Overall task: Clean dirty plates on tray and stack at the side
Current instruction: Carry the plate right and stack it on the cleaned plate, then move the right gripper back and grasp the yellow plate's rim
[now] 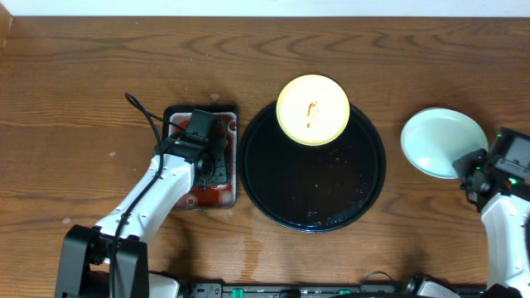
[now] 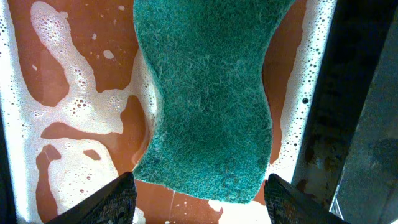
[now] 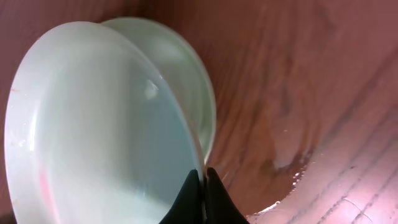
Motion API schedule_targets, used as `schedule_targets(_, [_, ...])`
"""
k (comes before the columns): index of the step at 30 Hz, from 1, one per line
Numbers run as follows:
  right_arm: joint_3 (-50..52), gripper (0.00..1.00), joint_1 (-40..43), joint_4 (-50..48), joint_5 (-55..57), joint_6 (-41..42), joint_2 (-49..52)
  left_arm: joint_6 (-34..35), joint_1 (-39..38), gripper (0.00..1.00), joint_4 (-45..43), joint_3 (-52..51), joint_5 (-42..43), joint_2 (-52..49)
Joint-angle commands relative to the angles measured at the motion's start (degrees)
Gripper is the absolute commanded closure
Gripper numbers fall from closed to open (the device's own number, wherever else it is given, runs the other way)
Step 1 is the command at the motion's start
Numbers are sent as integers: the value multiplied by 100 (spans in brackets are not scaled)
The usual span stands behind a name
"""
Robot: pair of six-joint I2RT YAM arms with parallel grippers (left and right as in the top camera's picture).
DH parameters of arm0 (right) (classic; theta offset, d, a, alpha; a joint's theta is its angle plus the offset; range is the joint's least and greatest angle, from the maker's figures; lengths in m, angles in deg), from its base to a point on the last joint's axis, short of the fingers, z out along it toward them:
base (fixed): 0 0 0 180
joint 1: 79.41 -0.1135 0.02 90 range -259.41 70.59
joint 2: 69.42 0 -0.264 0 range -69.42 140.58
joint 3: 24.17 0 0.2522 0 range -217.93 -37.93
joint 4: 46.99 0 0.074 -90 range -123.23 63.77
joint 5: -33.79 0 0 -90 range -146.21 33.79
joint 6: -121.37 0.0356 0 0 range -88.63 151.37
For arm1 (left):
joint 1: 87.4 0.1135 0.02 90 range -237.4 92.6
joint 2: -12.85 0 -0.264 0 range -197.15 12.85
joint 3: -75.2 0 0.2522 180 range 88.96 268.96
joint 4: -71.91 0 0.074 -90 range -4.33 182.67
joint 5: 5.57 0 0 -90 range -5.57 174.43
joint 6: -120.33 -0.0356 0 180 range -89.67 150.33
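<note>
Far right of overhead view: right gripper (image 3: 202, 177) pinched shut on lower-right rim of a mint plate (image 3: 93, 124), tilted up off second mint plate (image 3: 186, 68) beneath. Yellow plate (image 1: 312, 109) overlapping tray's (image 1: 315, 186) upper rim. Left gripper (image 2: 202, 199) spread wide, flanking sponge (image 2: 205, 93) over small tray (image 1: 171, 110); grip unclear.

Wooden bench (image 1: 74, 74), brown grain. Left of centre, a small dark rectangular tray (image 1: 169, 111) of reddish liquid (image 2: 93, 25), patched with white foam (image 2: 78, 102). Green scouring sponge (image 2: 208, 99) lying in that liquid.
</note>
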Motion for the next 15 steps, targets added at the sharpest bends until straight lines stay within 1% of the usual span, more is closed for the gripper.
schedule_targets(1, [-83,99,269,4,-273,291,175,31,20,33,-4,-4,-9,15])
schedule_targets(4, [-83,99,424,-68,-378,396,424,31,20,33,-4,-4,-9,15])
schedule_targets(8, [-83,99,435,-334,-402,389,776,31,20,33,-7,-4,-9,15])
schedule_targets(13, [-83,98,435,-723,-870,363,1102,31,20,33,-4,-4,-9,15])
schedule_targets(14, [-83,91,435,-756,-964,363,1126,31,20,33,-4,-4,-9,15])
schedule_targets(15, [-83,76,435,-774,-1043,363,1141,31,20,33,-4,-4,-9,15])
